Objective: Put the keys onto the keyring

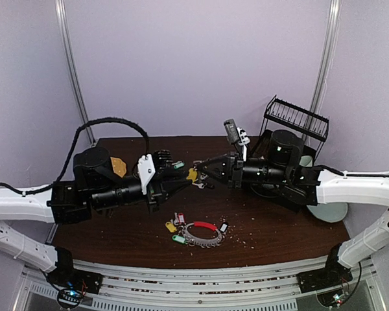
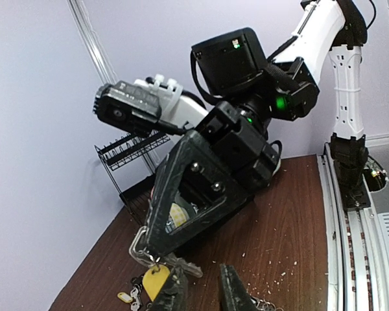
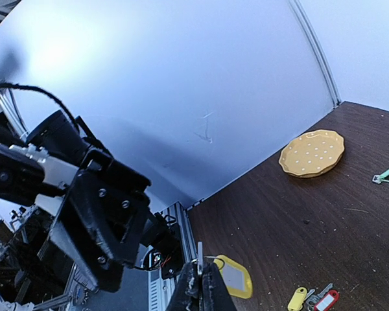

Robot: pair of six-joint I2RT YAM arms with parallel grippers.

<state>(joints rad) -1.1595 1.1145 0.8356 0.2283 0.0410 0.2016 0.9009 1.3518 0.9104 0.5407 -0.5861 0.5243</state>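
The keyring [image 1: 204, 233], a red arc with a silver beaded chain, lies on the table near the front. Loose keys with yellow, red and green tags [image 1: 176, 228] lie just left of it. My right gripper [image 1: 198, 168] is shut on a silver key with a yellow tag [image 1: 192, 173] and holds it above the table's middle. In the right wrist view the pinched metal sticks up between the fingers [image 3: 199, 267] and the tag [image 3: 234, 276] hangs beside it. My left gripper [image 1: 187, 184] is open. Its fingers [image 2: 170, 295] sit just under that key [image 2: 181, 265] and tag [image 2: 154, 280].
A yellow dotted plate [image 1: 118, 167] sits at the back left, also in the right wrist view [image 3: 311, 153]. A green-tagged key [image 1: 178, 165] lies near it. A black wire rack [image 1: 295, 118] stands at the back right, and a pale plate [image 1: 329, 212] lies under the right arm.
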